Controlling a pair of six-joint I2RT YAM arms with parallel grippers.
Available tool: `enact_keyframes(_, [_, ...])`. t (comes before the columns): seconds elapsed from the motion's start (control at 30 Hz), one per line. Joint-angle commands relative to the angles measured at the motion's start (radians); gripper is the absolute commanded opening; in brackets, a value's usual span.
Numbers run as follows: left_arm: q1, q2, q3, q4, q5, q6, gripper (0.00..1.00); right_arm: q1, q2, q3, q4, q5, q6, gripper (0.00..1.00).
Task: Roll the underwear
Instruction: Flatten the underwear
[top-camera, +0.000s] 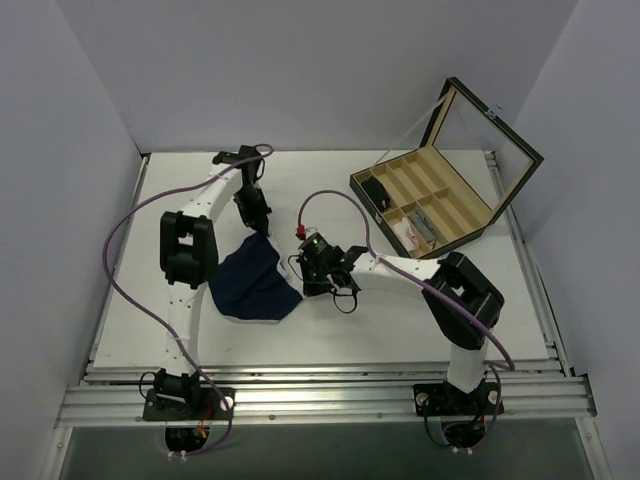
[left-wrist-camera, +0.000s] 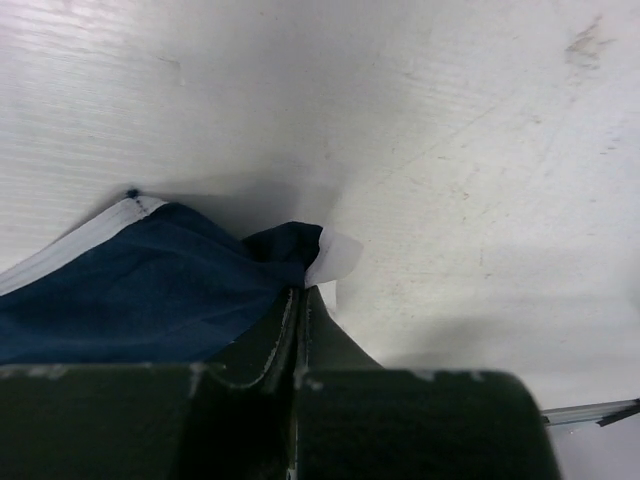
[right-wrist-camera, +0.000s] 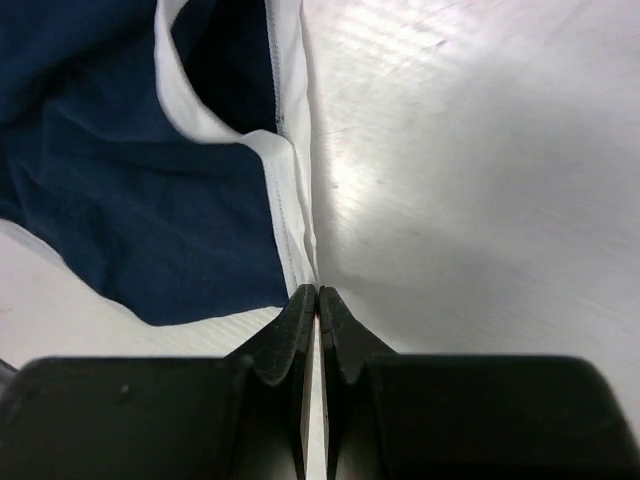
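The underwear (top-camera: 253, 283) is dark navy fabric with white trim, spread on the white table between the two arms. My left gripper (top-camera: 257, 229) is shut on its far corner; the left wrist view shows navy cloth (left-wrist-camera: 160, 285) and a white tag bunched at my closed fingertips (left-wrist-camera: 301, 292). My right gripper (top-camera: 303, 277) is shut on the white waistband edge at the garment's right side; the right wrist view shows the trim (right-wrist-camera: 290, 210) running into my closed fingertips (right-wrist-camera: 317, 294).
An open wooden divided box (top-camera: 432, 200) with a raised lid stands at the back right; it holds a small black item and a white-and-pink bundle (top-camera: 415, 233). Purple cables loop beside both arms. Grey walls enclose the table.
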Motion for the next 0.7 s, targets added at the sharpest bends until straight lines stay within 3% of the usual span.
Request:
enact_keyframes(0.0, [0.025, -0.125, 0.071, 0.007, 0.026, -0.015, 0.02, -0.018, -0.133, 0.099, -0.186, 0.193, -0.078, 0.0])
enact_keyframes(0.67, [0.059, -0.298, 0.099, 0.05, 0.121, -0.087, 0.02, -0.043, -0.459, 0.146, -0.431, 0.472, -0.119, 0.0])
